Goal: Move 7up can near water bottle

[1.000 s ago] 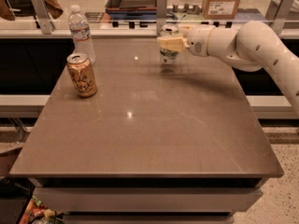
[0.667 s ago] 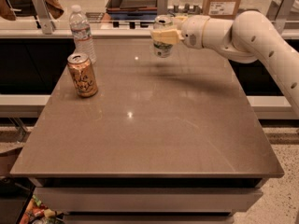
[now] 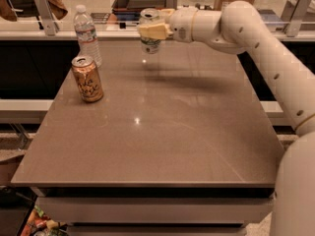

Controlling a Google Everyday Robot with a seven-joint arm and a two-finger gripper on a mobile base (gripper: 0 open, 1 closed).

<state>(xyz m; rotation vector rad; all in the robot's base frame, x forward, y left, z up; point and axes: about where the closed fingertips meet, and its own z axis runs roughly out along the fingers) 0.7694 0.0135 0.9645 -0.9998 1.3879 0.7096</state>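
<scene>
I was in the carry step: the pincer (image 3: 147, 31) was clamped on the 7up can (image 3: 150, 46), one pale finger across its front, and the arm reached in from 3 o'clock along the far edge of the desk (image 3: 172, 132). The can hung upright at about 12 o'clock over the desk. I judged it lifted clear of the top, since a soft shadow lay on the surface just below it. The bottle (image 3: 87, 36) stood upright at the 10 o'clock corner, well apart from the can and roughly at the can's 9 o'clock. The orange can (image 3: 87, 78) stood near the bottle, at its 6 o'clock. It looked slightly apart from it, though I could not be sure the two did not touch. So the grasp and lift looked done, and the travel and set-down were not. As I read it, the next move called for a level sweep toward 9 o'clock, with the can held upright. It should stop short of the bottle on its 3 o'clock side, where bare desk showed. I would come straight down there and let go only once the base sat flat. The risk I saw was nudging the light bottle or clipping the orange can with the pincer's outer finger on the way in.
</scene>
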